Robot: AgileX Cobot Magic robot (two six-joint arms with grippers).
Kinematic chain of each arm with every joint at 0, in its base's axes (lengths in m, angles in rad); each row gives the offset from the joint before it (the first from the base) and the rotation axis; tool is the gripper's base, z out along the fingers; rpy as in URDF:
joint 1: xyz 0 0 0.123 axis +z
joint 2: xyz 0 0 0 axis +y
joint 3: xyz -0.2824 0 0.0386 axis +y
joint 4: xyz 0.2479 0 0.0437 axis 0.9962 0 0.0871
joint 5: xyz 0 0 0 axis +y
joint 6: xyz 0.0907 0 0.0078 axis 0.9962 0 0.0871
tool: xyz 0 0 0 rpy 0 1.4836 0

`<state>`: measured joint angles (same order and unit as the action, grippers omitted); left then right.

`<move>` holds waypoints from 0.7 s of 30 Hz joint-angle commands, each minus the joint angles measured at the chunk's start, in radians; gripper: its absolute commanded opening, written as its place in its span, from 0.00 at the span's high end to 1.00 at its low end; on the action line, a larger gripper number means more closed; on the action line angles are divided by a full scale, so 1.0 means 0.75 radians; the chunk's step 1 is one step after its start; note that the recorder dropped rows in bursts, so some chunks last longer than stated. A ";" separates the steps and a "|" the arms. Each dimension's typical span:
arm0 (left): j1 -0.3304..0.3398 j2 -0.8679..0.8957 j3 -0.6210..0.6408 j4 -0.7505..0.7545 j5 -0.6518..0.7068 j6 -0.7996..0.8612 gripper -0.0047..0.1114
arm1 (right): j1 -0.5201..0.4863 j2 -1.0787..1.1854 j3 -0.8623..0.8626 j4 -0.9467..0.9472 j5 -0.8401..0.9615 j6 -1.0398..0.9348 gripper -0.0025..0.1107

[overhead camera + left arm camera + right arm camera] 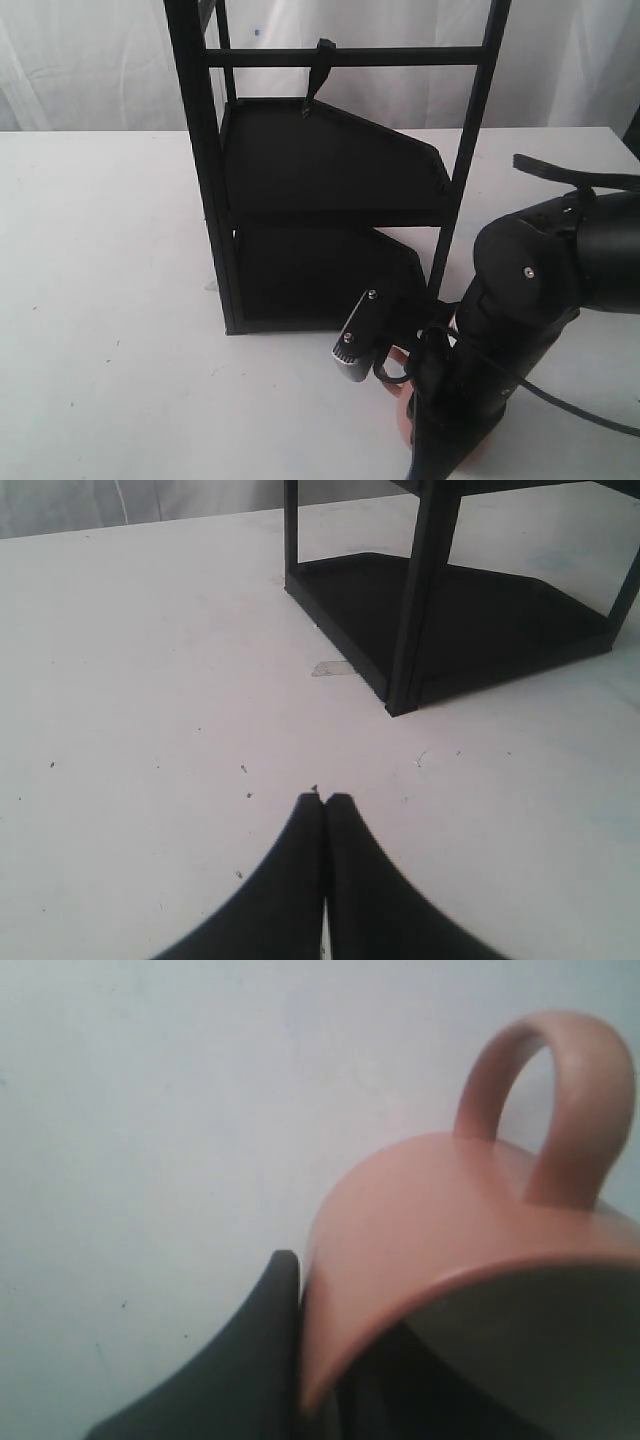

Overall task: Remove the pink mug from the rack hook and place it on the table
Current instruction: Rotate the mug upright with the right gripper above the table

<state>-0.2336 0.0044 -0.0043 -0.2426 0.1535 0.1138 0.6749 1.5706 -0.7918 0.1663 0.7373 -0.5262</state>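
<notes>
- Salmon-pink matte ceramic fills my right wrist view: the pink mug [430, 1220], with my right gripper [305, 1350] pinching its wall near the rim.
- One black finger [245, 1380] lies flat against the outside of that wall. The dark shape inside the mouth looks like its partner, though shadow keeps me from being sure.
- The mug's inside shows only pale glaze in shade, plus that dark shape.
- Its mouth faces my wrist and its base points away, so the long axis runs out along my fingers. The thin loop handle [575, 1090] stands out from the wall on the side away from the outer finger.
- In the exterior view the mug sits low under my right arm [530, 290], just off the front corner of the lower tray [310, 275]. It is well below the rack hook [321, 62] on the crossbar [400, 56].
- It is close over the table [110, 300], but I cannot tell whether its base touches.
- The upper tray [330, 165] and the lower one show dark side walls only, so I cannot tell their contents from there. My left wrist view shows the lower one's bare-looking black floor.
- My left gripper [322, 802] has its fingers pressed together, tips meeting, over the speckled white tabletop near the rack's foot.
- A scrap of clear tape [330, 668] lies on the table just beside that foot.
</notes>
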 commanded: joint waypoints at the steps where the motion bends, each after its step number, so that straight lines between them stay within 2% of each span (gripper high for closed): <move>1: 0.003 -0.006 0.006 -0.004 -0.004 -0.008 0.96 | 0.003 0.011 -0.001 0.009 -0.029 -0.014 0.89; 6: 0.003 -0.006 0.006 -0.004 -0.004 -0.008 0.96 | 0.003 0.011 -0.001 0.020 -0.029 -0.014 0.76; 10: 0.003 -0.006 0.006 -0.004 -0.004 -0.008 0.96 | 0.003 0.011 -0.001 0.020 -0.024 -0.014 0.71; 21: 0.003 -0.006 0.006 -0.004 -0.004 -0.008 0.96 | 0.003 0.011 -0.020 0.020 0.007 -0.014 0.70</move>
<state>-0.2336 0.0044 -0.0043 -0.2426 0.1535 0.1138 0.6749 1.5787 -0.7983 0.1801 0.7361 -0.5262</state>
